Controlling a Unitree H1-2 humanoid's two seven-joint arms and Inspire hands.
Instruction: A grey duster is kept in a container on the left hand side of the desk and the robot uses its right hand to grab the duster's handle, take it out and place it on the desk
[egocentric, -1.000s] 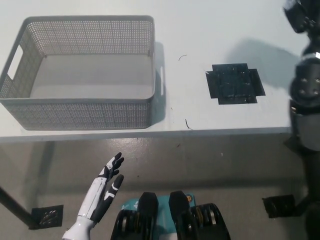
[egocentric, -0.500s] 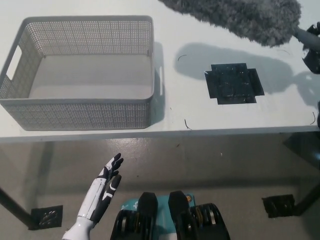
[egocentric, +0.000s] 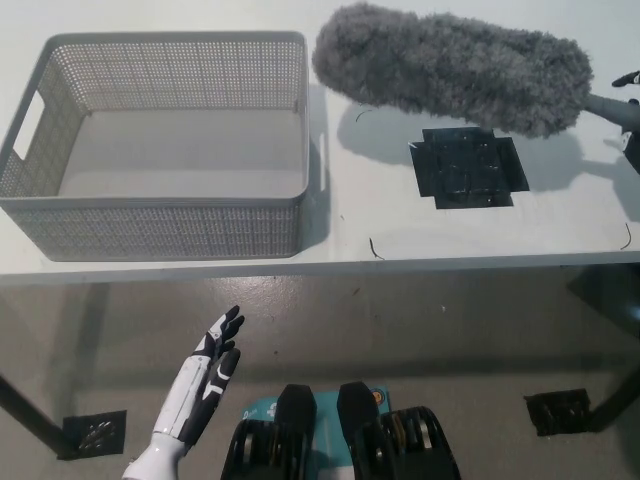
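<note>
Clasping duster handle (egocentric: 612, 106), right hand (egocentric: 632, 142) at edge, left hand (egocentric: 207, 372) splayed

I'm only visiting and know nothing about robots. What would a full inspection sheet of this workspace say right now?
Surface: white desk, a few small dark marks.
Job's things: grey mesh basket at the desk's left, empty; grey duster held above the desk, casting a shadow.
Clutter: black tape patch stuck on the desk.
Hands: left hand open, hanging below the desk edge; right hand mostly cut off at the right edge, holding the duster's handle.
Cables: nothing seen.
Surroundings: grey floor with black tape squares.
</note>
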